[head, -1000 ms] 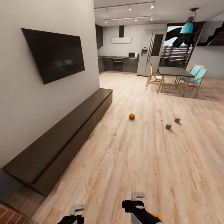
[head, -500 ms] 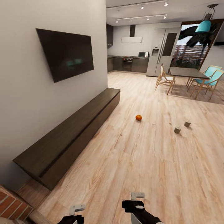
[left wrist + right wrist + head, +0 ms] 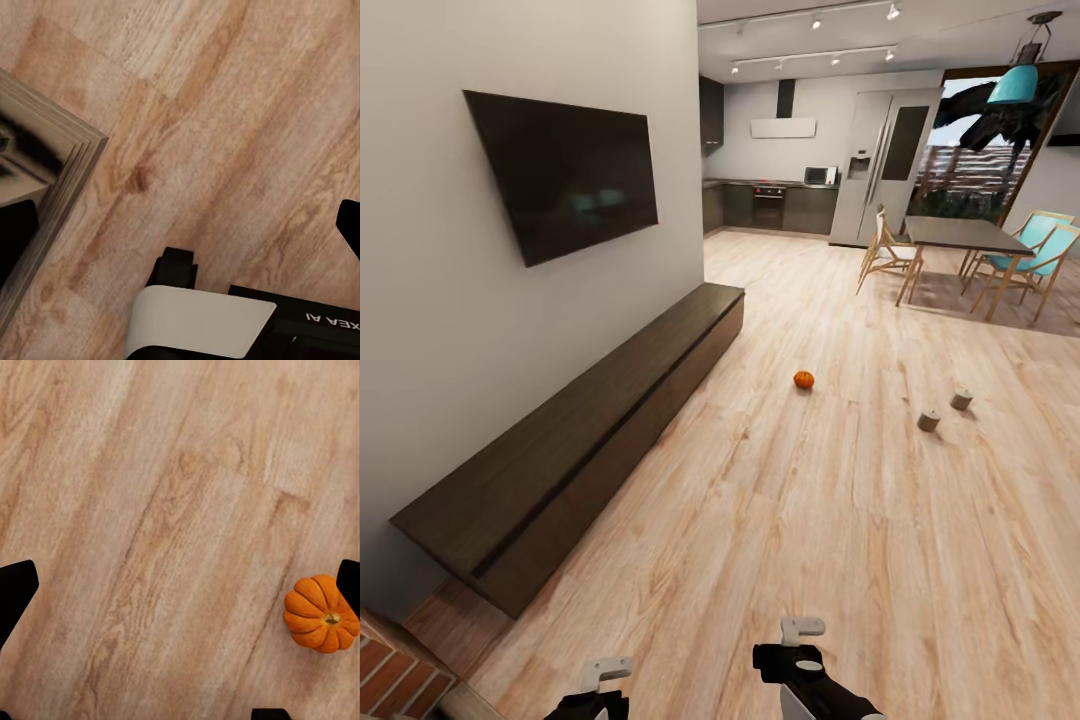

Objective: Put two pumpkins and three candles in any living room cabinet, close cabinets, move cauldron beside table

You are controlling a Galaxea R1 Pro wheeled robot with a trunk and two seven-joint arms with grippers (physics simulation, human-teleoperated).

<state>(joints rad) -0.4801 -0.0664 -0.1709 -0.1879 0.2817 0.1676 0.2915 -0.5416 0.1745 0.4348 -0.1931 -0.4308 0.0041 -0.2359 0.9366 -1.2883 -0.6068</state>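
Pumpkin (image 3: 804,380) sits on the open plank floor, two candles (image 3: 929,421) beyond, cabinet (image 3: 590,420) shut; the robot is barely moving. Another pumpkin (image 3: 322,613) lies beneath the right gripper (image 3: 180,585), spread empty. Left gripper (image 3: 607,672): unclear.

a small ribbed orange pumpkin (image 3: 804,380) sits upright on the light plank floor, out in the open beyond the far end of the cabinet (image 3: 590,432), a long, low, dark brown unit against the grey wall with its fronts shut. two stubby tan-grey candles (image 3: 929,421) (image 3: 961,399) stand near each other, well apart from that pumpkin. the right wrist view has a second pumpkin (image 3: 321,613) on bare floor, stem end facing the camera.
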